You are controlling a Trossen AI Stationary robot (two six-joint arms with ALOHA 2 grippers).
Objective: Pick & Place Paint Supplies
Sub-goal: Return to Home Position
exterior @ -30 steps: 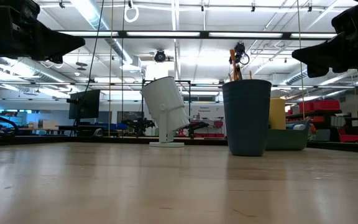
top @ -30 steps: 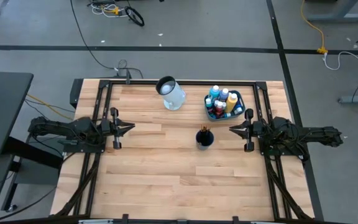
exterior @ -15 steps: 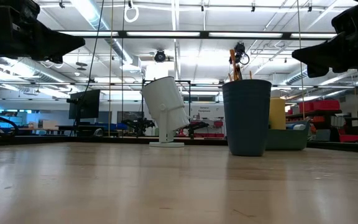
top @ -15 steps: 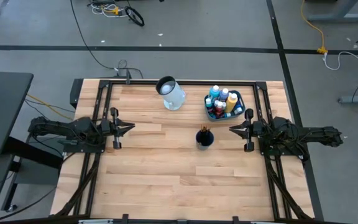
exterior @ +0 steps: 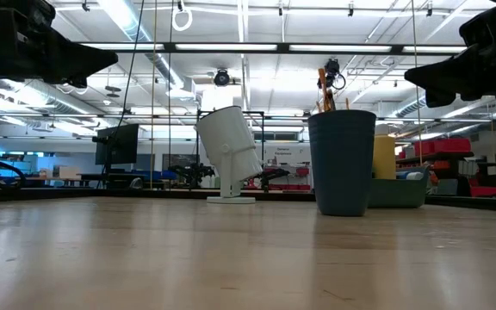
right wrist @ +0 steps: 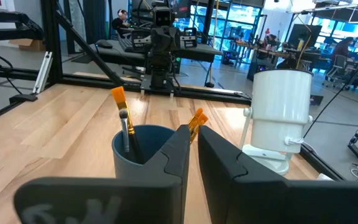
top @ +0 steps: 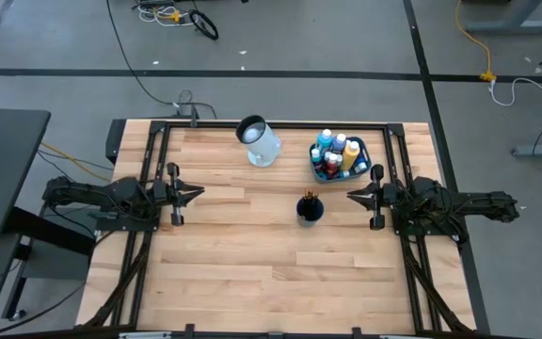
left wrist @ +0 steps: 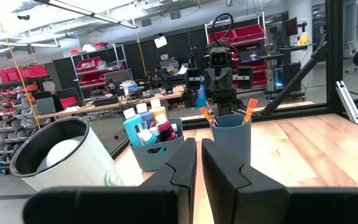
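Observation:
Several white-capped paint bottles [top: 337,151] stand upright in a teal tub [top: 358,169] at the table's far right. Paintbrushes [right wrist: 122,121] with orange ends stand bristles-up in a dark blue cup [top: 310,210] just near of the tub. My left gripper [top: 199,193] hovers level over the table's left side, shut, pointing right toward the cup. My right gripper [top: 350,196] hovers level at the right, shut, pointing left, a short way from the cup. In the wrist views, the left gripper [left wrist: 199,144] and right gripper [right wrist: 193,132] each hold nothing.
A white lamp stands tilted on its base at the far middle, left of the tub. Black frame rails [top: 271,123] run along the table's far edge and sides. Bare wood [top: 252,264] fills the near half.

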